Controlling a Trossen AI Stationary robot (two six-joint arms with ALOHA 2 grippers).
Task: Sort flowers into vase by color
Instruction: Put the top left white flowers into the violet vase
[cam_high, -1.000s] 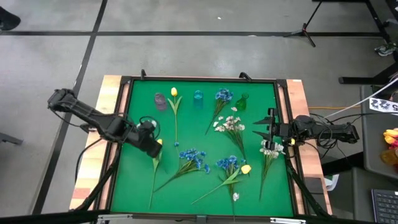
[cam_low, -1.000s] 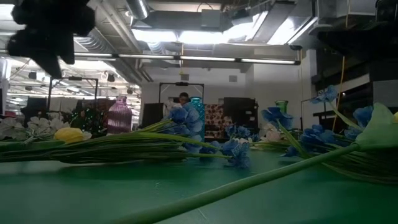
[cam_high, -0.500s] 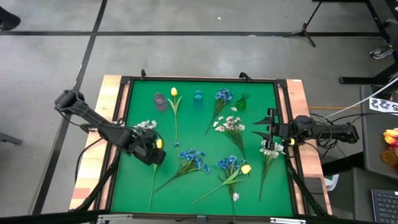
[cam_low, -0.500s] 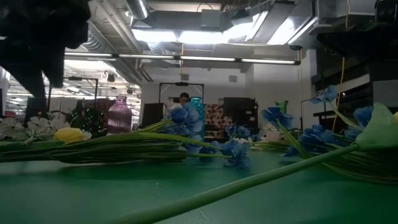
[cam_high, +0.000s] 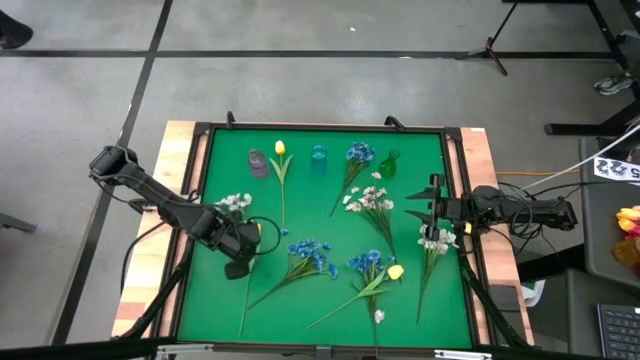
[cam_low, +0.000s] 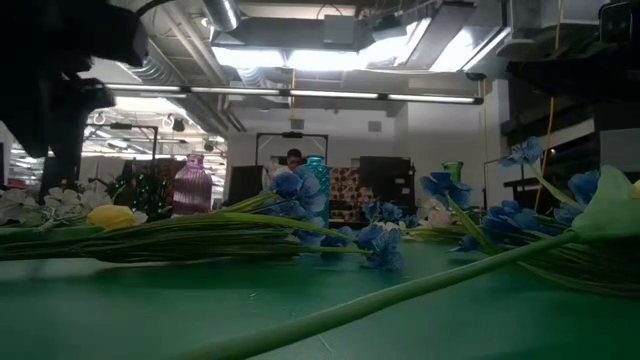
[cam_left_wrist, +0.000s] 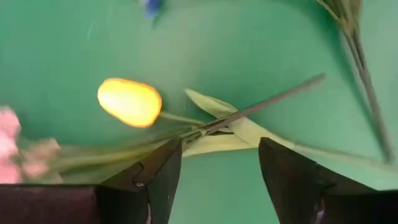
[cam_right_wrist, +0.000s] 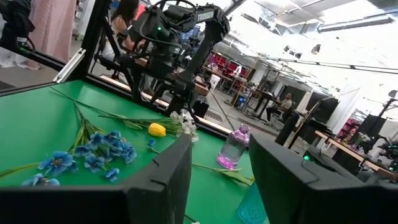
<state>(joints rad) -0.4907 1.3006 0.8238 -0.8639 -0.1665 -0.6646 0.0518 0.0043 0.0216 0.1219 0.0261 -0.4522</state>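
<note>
— Two arms, so we start at the left: our left gripper (cam_high: 243, 252) hangs low over the yellow tulip (cam_left_wrist: 129, 102) near the desk's (cam_high: 310, 298) left edge, fingers (cam_left_wrist: 155, 177) spread wide and empty astride its thin stalk (cam_left_wrist: 261, 107).

— We judge it light and limp; we would pinch the stalk just below the bud, not the soft petals.

— Smooth green felt lies beneath. Our right gripper (cam_high: 436, 211) waits at the right edge, fingers (cam_right_wrist: 158, 180) parted, empty; a busy workshop lies beyond.
</note>
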